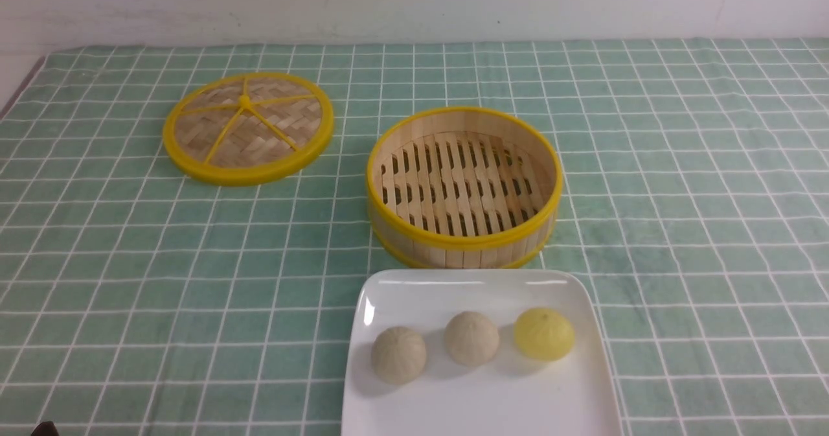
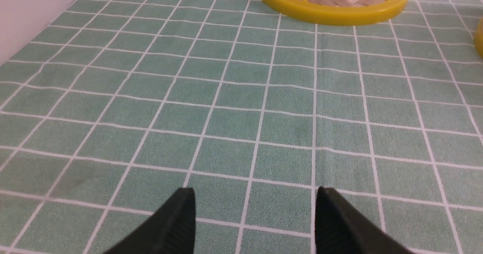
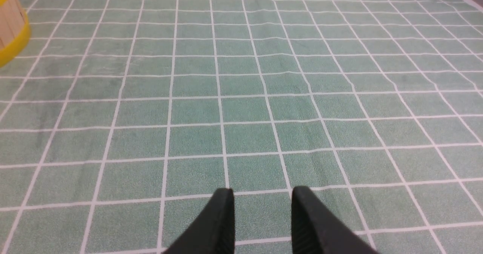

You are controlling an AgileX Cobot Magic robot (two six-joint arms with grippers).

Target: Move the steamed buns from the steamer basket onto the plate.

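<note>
While all three steamed buns (image 1: 471, 338) were seen lying in a row on the plate (image 1: 479, 403), the steamer basket (image 1: 464, 186) was found with nothing in it, just behind the plate on the desk (image 1: 680, 196). Two buns were off-white and the one on the right was pale yellow. None of them was touched by a tool.

The left tool (image 2: 255, 197) was seen spread wide over the green checked cloth, with nothing held between its tips. The woven lid (image 1: 248, 127) lay flat ahead of it, well apart from it and left of the basket. The right tool (image 3: 262, 195) was spread a little, also with nothing held, and only a bit of the basket's side showed far off in its view. The buns and plate were not shown in either wrist view.

No writing or label could be read anywhere.
</note>
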